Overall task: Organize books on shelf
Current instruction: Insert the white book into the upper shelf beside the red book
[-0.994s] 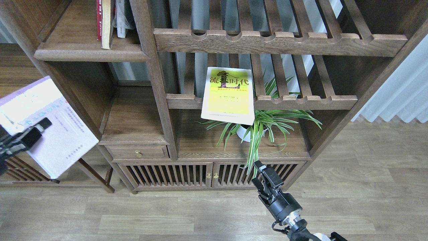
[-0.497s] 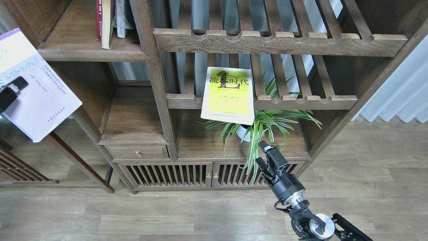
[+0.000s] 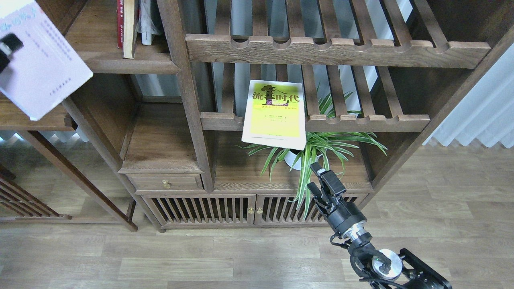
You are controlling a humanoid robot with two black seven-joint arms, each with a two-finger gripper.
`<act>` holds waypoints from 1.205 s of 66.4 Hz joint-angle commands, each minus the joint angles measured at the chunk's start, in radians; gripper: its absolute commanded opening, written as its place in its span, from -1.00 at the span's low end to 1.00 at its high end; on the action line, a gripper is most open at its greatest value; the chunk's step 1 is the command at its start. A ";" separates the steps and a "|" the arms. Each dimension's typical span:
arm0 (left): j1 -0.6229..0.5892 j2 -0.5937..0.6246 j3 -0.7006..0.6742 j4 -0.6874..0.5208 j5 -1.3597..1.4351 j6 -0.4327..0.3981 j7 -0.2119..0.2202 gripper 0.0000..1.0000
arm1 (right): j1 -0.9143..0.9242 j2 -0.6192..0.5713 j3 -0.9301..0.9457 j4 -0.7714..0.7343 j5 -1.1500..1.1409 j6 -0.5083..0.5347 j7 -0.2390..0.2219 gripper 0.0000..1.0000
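Observation:
My left gripper (image 3: 9, 43) is shut on the white-lavender book (image 3: 44, 72) and holds it tilted at the far upper left, just left of the shelf (image 3: 132, 66). The book's lower corner overlaps the shelf's left end. A dark red book (image 3: 119, 24) stands upright on that shelf beside a tan-edged book (image 3: 129, 30). The yellow-green book (image 3: 275, 114) lies flat on the lower slatted rack (image 3: 369, 120), overhanging its front rail. My right gripper (image 3: 314, 177) is open and empty, below that book, among the plant's leaves.
A spider plant (image 3: 321, 146) in a white pot (image 3: 292, 160) stands on the cabinet top under the rack. An upper slatted rack (image 3: 341, 50), a small drawer (image 3: 165, 184) and slatted cabinet doors (image 3: 200, 208) are in view. A curtain (image 3: 482, 116) hangs at the right.
My left gripper has carried the white-lavender book upward, from beside the cabinet to the level of the shelf. My right gripper has risen a little toward the plant.

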 commanded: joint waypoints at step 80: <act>-0.545 -0.255 0.266 0.534 0.492 0.000 -0.288 -1.00 | -0.015 -0.006 -0.007 0.020 0.010 0.000 0.000 0.98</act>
